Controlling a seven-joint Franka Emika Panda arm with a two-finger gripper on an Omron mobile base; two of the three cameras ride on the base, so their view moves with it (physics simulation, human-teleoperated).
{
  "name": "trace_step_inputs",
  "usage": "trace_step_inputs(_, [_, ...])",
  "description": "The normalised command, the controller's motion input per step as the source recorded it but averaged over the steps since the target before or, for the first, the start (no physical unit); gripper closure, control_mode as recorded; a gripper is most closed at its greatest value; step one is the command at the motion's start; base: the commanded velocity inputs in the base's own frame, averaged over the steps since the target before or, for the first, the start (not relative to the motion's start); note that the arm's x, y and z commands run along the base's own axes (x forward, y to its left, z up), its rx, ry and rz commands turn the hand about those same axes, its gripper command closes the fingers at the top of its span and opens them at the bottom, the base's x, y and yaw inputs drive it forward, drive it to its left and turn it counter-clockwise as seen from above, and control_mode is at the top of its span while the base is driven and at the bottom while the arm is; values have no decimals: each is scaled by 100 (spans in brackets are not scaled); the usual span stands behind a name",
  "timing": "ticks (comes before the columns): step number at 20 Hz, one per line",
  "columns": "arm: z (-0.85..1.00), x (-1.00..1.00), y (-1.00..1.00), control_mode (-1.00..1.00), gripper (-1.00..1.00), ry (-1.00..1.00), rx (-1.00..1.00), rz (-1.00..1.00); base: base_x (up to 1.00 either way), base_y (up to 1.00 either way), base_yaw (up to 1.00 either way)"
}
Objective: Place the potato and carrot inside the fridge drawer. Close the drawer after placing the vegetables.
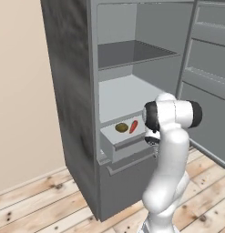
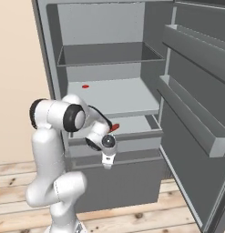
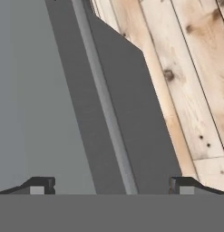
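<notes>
While the gripper (image 2: 107, 164) hung pointing down in front of the fridge (image 1: 70, 91), its two fingertips (image 3: 41, 185) stood far apart in the hand view, wide open with nothing between them. Past them that view showed the dark lower panel (image 3: 118, 113) with its pale handle groove, and the wooden floor (image 3: 195, 68) off to one side.

The fridge drawer (image 1: 125, 146) was pulled out, its plain front just above and behind the gripper in the right base view (the hand sat in front of the drawer front, and whether it touched could not be told). Inside the drawer, above and behind the gripper, lay the potato (image 1: 121, 128) and the carrot (image 1: 133, 126), close beside each other but apart, the potato farther from the gripper and the carrot nearer. In the right base view only a tip of the carrot (image 2: 115, 127) showed past the wrist, up and slightly to the side of the gripper.

Higher still sat the light-grey shelves (image 2: 118, 98), and a small red mark (image 2: 85, 86) lay on the lower one. The open door (image 2: 196, 109) with its bins stood to the gripper's right. No writing or labels could be read anywhere.
</notes>
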Motion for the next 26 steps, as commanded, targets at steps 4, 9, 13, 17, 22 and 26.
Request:
trace_step_inputs(4, [16,1,6,-100,-100,-9,1,0,0,0,0])
trace_step_inputs(9, [44,-100,-22,-100,-100,-22,2,0,0,0,0])
trace_step_inputs(13, [83,-70,-8,-100,-100,-15,1,0,0,0,0])
trace_step_inputs(17, [100,-14,-9,-100,-100,-4,0,0,0,0,0])
trace_step_inputs(22, [100,0,-34,-100,-100,0,0,-1,0,0,0])
trace_step_inputs(26, [100,0,-51,-100,-100,4,0,-3,0,0,0])
